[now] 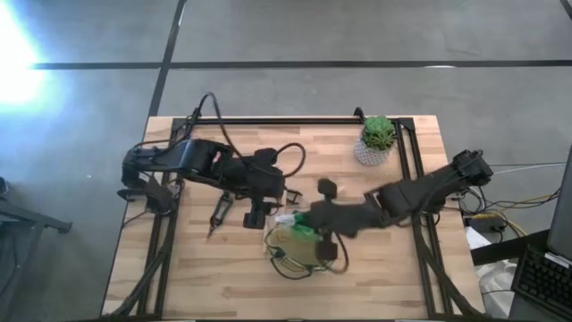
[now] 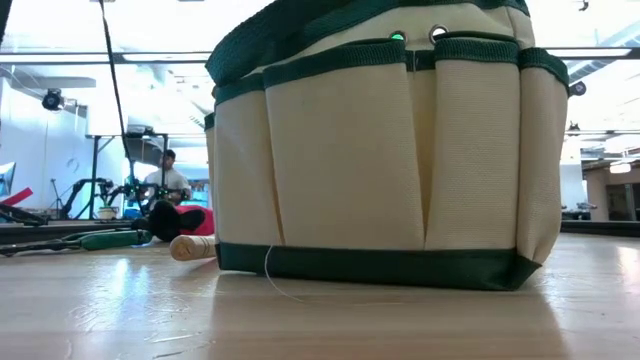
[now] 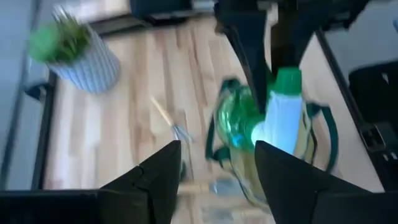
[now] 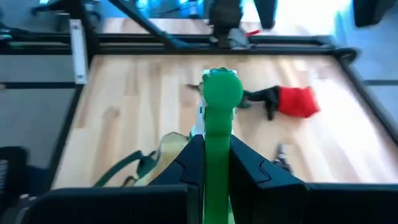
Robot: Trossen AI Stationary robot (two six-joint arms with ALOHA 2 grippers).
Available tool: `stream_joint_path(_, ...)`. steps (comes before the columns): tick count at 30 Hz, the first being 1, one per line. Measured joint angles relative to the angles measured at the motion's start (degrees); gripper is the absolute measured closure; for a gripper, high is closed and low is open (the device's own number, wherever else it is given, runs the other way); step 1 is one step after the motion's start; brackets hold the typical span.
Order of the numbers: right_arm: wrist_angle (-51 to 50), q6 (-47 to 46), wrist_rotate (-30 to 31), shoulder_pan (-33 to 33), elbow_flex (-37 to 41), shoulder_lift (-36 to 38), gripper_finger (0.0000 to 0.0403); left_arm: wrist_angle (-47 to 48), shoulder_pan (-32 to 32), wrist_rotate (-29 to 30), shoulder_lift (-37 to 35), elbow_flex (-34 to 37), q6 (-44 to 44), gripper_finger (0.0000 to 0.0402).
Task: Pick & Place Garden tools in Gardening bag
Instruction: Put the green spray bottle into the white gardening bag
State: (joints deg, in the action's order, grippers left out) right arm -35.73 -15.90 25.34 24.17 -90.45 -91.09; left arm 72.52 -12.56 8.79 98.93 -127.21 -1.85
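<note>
The gardening bag [image 1: 299,250], khaki with green trim and straps, stands near the table's front middle and fills the low view [image 2: 390,150]. My right gripper [image 4: 217,155] is over its mouth, shut on the small green spray bottle [image 3: 280,109]. My left gripper [image 3: 217,165] hovers open just left of the bag, with nothing between its fingers. A wooden-handled fork [image 3: 169,119] and another tool [image 1: 219,215] lie flat on the table left of the bag. The red glove [image 4: 297,101] lies flat beyond it. My right gripper pinches the spray bottle between its two fingers; a green part of it [image 4: 217,140] runs up between them, with a round green end [image 4: 221,92] sticking out past the fingertips. The fingers slant down from the table's right. The bottle hangs down into the bag's mouth.
A green plant in a whitish ribbed pot [image 1: 376,141] stands at the back right. Black frame rails [image 1: 295,120] run along the table's far edge and sides. A wooden handle end [image 2: 190,247] lies by the bag's left foot. A person sits in the room behind.
</note>
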Motion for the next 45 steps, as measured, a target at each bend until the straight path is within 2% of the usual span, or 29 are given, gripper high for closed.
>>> stream_joint_path(4,0.2,-2.0,7.1,3.5,0.3,0.0,0.0374,-5.1,-0.3,0.7,-2.0,3.3,-2.1,0.0195)
stream_joint_path(7,-0.2,-4.5,11.3,5.8,0.8,0.2,0.0374,-10.4,-0.3,2.5,-4.3,8.2,-3.1,0.0195)
stream_joint_path(13,0.3,-11.3,19.1,9.1,3.1,0.4,0.0374,-22.3,-0.3,8.3,-12.0,25.0,-4.1,0.0195)
stream_joint_path(17,2.1,-17.1,22.3,10.1,6.0,0.3,0.0374,-34.2,-0.2,13.3,-19.7,38.0,-4.2,0.0195)
stream_joint_path(24,6.0,-22.5,24.8,10.8,8.4,0.7,0.0374,-59.3,-0.2,14.9,-32.9,61.0,-4.6,0.0195)
stream_joint_path(31,7.4,-23.2,28.8,12.2,8.4,1.7,0.0374,-83.6,0.1,16.3,-41.2,79.5,-9.6,0.0195)
stream_joint_path(40,9.3,-23.1,30.4,12.1,8.4,2.5,0.0374,-110.1,0.1,16.9,-43.8,94.9,-10.7,0.0195)
stream_joint_path(45,9.7,-23.4,31.4,12.5,10.2,1.4,0.0374,-118.7,0.1,16.9,-43.7,99.8,-10.6,0.0195)
